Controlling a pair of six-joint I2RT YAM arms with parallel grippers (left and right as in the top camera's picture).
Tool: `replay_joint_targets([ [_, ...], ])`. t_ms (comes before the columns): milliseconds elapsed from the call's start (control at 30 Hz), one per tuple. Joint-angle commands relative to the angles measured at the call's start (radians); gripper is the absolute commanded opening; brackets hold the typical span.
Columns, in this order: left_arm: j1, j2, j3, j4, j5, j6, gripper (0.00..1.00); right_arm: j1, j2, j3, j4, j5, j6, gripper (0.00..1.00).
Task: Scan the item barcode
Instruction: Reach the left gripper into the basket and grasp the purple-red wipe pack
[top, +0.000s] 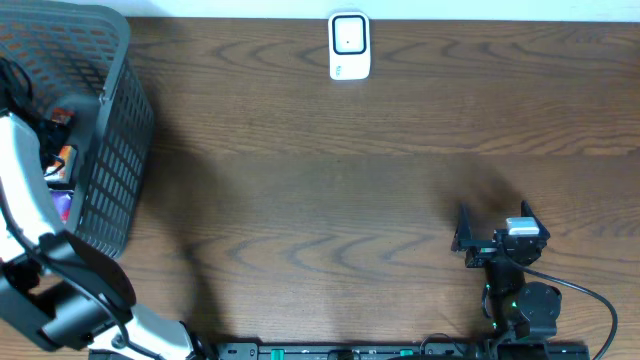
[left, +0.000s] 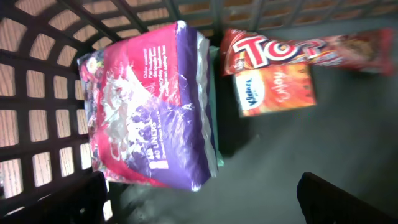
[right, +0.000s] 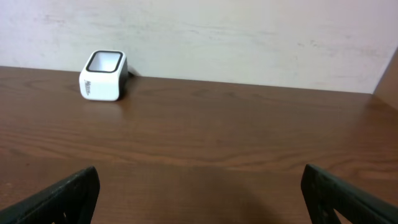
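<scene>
Left end effector (left: 200, 200): fingers spread wide and holding nothing, hanging inside the dark mesh basket (top: 122, 150) that stands at the left end of the worktop (top: 350, 200). In the left wrist view, its two dark fingertips (left: 62, 199) frame the lower corners, with the basket's grey floor between them.

Three items lie on the basket floor. A purple pack (left: 155, 112) with red and white print, labelled as liners, lies closest to the spread fingers, beside the lattice wall. It does not touch either finger. A long red snack bar (left: 298, 46) marked "Top" lies farther away along the opposite wall. An orange tissue packet (left: 277, 90) lies just beside the bar and partly under it. No barcode can be made out on any of the three.

Right end effector (top: 493, 224): fingers likewise spread wide and empty. It is low over bare wood at the near right of the worktop, well apart from the basket. In the right wrist view both fingertips (right: 59, 198) stand at the lower corners, with only wood grain between them.

Barcode scanner (top: 349, 46): a small white block with a dark-rimmed window on top. It stands upright at the far edge of the worktop, near the middle, close to the pale wall, well apart from both arms.
</scene>
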Motion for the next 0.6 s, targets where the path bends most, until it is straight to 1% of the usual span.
replay_joint_targets([
  [0,0.002,0.044,-0.014,-0.005,-0.079,-0.058,0.98,-0.008,-0.005,-0.002,-0.004,-0.002,-0.011,0.99],
  [67,0.002,0.072,-0.018,-0.001,-0.109,-0.082,0.98,-0.008,-0.005,-0.002,-0.004,-0.002,-0.011,0.99],
  [267,0.002,0.155,-0.020,0.032,-0.110,-0.083,0.98,-0.007,-0.005,-0.002,-0.004,-0.002,-0.011,0.99],
  [400,0.006,0.222,-0.020,0.036,-0.109,-0.083,0.98,-0.008,-0.005,-0.002,-0.004,-0.002,-0.011,0.99],
  [567,0.011,0.262,-0.020,0.032,-0.109,-0.082,0.98,-0.008,-0.005,-0.002,-0.004,-0.002,-0.011,0.99],
])
